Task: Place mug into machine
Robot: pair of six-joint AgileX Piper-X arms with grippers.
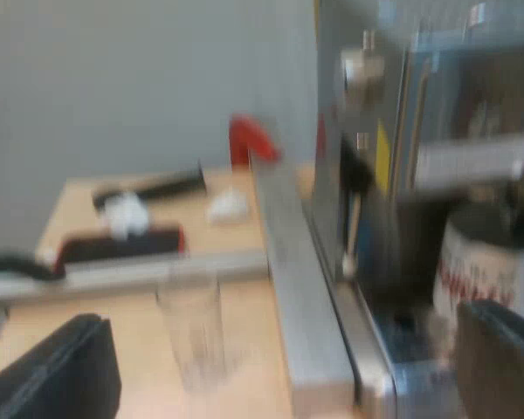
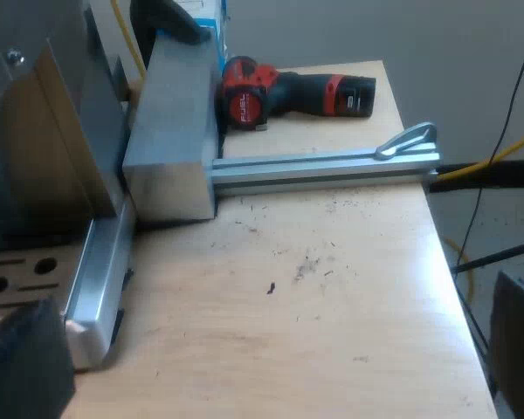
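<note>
White mug (image 1: 485,266) sits just beyond left pincer (image 1: 279,336).

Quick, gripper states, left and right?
Left gripper: open, holding nothing.
Right gripper: open, holding nothing.

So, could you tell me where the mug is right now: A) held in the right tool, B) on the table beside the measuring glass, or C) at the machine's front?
C: the mug with red lettering sits at the espresso machine's front, away from the measuring glass.
</note>
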